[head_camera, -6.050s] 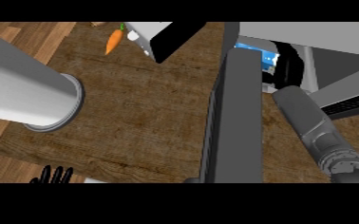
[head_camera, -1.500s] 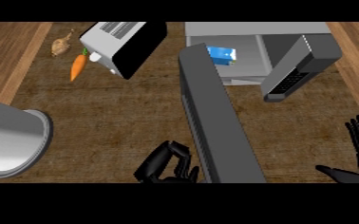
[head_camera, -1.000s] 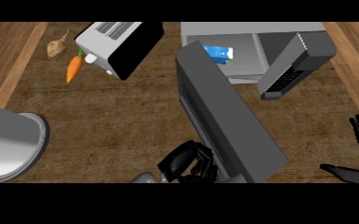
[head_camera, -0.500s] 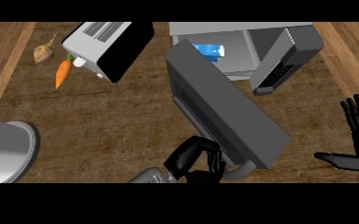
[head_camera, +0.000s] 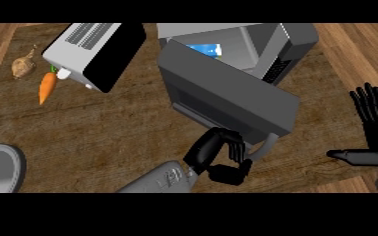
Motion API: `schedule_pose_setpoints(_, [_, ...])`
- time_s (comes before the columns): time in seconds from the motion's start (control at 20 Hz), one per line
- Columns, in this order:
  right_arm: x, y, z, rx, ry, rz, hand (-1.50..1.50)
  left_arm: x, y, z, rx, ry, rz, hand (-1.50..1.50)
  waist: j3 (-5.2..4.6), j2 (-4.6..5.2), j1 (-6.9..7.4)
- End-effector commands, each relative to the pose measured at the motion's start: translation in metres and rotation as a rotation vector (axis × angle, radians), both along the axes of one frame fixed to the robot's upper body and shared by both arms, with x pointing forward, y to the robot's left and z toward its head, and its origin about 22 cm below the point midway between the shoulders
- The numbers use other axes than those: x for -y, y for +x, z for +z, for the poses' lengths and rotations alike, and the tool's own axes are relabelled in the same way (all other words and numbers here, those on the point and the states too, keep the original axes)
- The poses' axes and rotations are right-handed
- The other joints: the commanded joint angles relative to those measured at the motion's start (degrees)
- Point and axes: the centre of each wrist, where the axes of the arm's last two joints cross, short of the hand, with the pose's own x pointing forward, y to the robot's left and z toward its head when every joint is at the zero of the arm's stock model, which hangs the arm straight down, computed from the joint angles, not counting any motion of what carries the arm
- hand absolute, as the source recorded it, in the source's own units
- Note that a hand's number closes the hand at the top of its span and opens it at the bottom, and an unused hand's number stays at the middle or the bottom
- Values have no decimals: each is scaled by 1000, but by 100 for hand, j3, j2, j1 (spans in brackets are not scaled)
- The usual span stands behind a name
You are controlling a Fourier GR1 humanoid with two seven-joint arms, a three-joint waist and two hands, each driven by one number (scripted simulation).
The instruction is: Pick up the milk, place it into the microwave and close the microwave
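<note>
Fingers (head_camera: 221,147) of the left hand (head_camera: 218,155) are curled against the outer edge of the microwave door (head_camera: 229,102), beside its handle, gripping nothing that I can make out. The right hand (head_camera: 364,125) rests spread and empty at the right edge, fingers up.

The wooden counter (head_camera: 111,125) fills most of the view; some of the wood-plank floor beyond it shows. On it the microwave (head_camera: 288,45) stands at the top, its door swung partway across the opening. Left of it sits a toaster (head_camera: 96,52), and a grey rim (head_camera: 9,167) shows at the lower left. The milk (head_camera: 205,49), a blue and white carton, is inside the microwave, just visible above the door. A carrot (head_camera: 46,87) and a pale knobbly root (head_camera: 24,66) lie at the far left.

I'd judge the milk placed and only the closing left to finish.
</note>
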Motion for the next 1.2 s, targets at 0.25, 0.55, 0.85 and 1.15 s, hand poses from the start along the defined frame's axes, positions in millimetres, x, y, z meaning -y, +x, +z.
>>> schedule_pose_setpoints(0.25, [-14,26,29,77,36,185,-150,17,40,45,140,-71,94,150,4,98,-421])
schedule_pose_setpoints(0.55, [-21,44,52,127,27,210,-150,24,63,69,176,-79,132,150,29,207,-676])
schedule_pose_setpoints(0.85, [-30,58,71,156,41,269,-150,28,82,90,194,-79,178,150,43,294,-944])
schedule_pose_setpoints(1.15, [-37,67,86,158,50,338,-150,31,101,111,211,-85,220,150,58,371,-1066])
